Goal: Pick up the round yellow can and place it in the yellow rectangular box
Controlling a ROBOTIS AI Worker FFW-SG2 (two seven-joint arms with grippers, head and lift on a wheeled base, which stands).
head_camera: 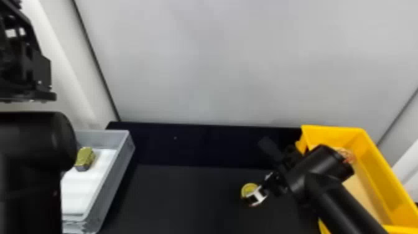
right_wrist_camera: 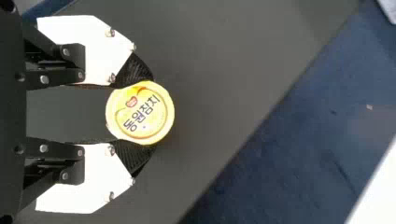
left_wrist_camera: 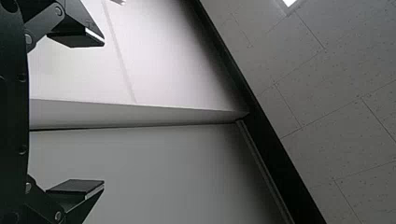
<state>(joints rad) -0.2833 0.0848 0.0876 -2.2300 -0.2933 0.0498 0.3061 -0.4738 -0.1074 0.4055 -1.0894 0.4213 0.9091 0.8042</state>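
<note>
Round yellow can (right_wrist_camera: 140, 113) is pinched between fingertips of right gripper (right_wrist_camera: 145, 112), lower right of centre in head view; whether it's lifted off the dark table (head_camera: 186, 199) can't be told. Yellow rectangular box (head_camera: 381, 174) is seen to its right, so a rightward carry is needed.

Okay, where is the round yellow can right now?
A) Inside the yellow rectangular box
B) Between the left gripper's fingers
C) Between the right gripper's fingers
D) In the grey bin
C: the right wrist view shows the round yellow can between the two fingers of the right gripper, with a finger against either side of it.
</note>
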